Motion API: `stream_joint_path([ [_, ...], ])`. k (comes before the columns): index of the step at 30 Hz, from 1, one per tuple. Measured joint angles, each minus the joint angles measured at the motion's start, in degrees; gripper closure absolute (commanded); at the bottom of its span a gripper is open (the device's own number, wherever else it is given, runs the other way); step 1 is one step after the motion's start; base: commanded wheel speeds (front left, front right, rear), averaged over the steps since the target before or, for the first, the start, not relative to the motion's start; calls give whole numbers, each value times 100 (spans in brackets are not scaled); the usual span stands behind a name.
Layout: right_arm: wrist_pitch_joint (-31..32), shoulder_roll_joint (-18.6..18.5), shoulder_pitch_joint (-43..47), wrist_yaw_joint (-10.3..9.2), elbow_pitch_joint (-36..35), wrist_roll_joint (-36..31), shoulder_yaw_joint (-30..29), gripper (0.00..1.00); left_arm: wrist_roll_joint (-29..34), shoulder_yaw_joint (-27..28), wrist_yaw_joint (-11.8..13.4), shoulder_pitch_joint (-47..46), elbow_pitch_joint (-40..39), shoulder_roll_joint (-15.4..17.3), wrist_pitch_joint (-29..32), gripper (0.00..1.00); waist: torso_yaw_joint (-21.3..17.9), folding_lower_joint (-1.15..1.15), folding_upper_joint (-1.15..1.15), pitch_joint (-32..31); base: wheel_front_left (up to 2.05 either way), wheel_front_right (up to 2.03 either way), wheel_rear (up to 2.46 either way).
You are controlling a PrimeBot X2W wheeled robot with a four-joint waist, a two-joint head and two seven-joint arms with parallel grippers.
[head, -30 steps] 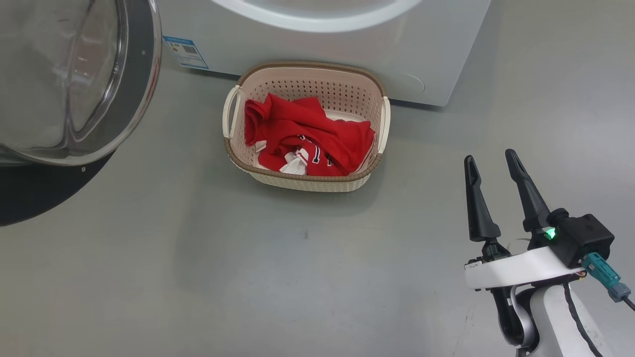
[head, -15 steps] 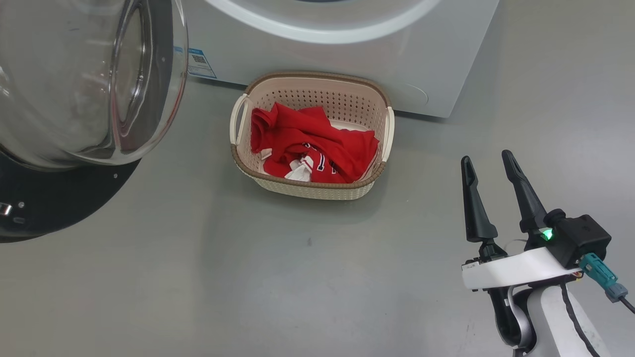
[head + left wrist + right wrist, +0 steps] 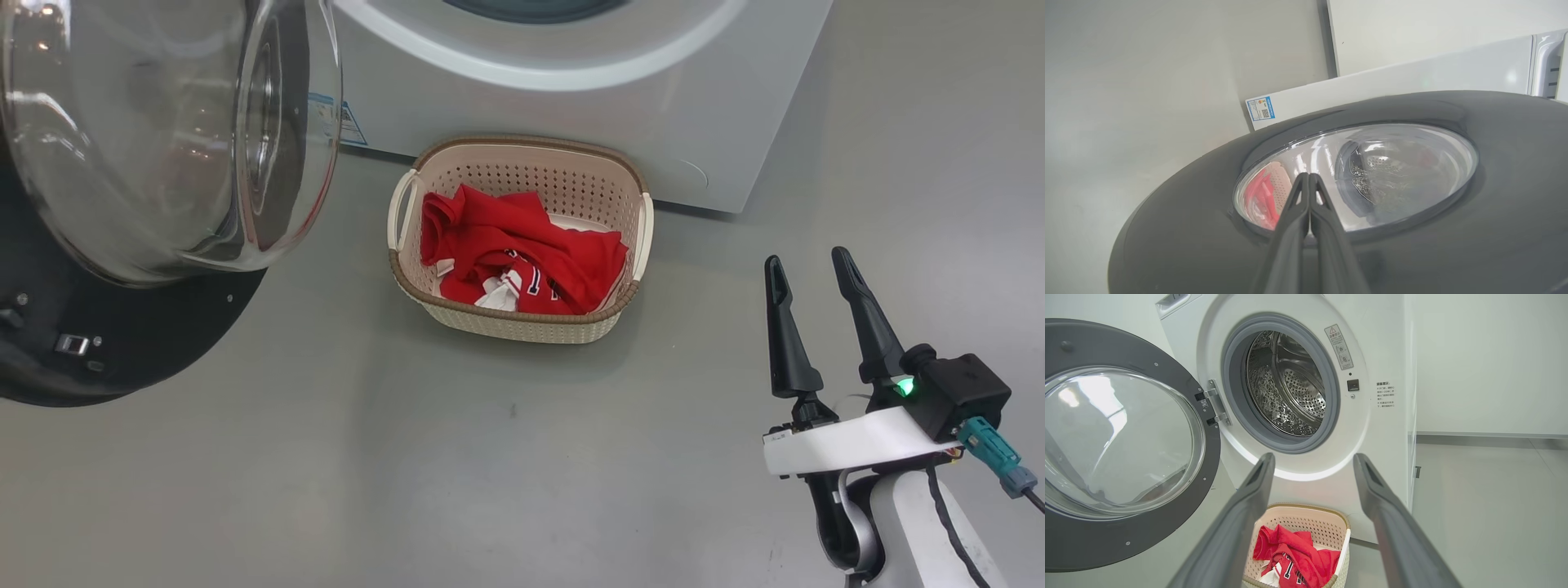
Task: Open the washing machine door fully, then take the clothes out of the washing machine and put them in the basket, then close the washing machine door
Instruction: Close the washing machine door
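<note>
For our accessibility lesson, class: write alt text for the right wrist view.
A white washing machine stands with its round door swung open to the left and its steel drum looking empty. Below, red clothes lie in a cream basket, framed by the open right gripper.

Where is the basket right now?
Head view, centre: the basket sits on the floor just before the washing machine, holding the clothes, right of the open washing machine door.
</note>
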Motion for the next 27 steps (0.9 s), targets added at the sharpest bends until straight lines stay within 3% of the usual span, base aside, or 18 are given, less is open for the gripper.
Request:
stream_joint_path([
  [22, 0, 29, 53, 0, 12, 45, -29, 0, -154, -702, -549, 446, -719, -765, 1279, 100, 51, 0, 0, -266, 0, 0, 0],
  [27, 0, 31, 74, 0, 12, 51, -51, 0, -203, -723, -550, 548, -892, -886, 1413, 100, 49, 0, 0, -308, 0, 0, 0],
])
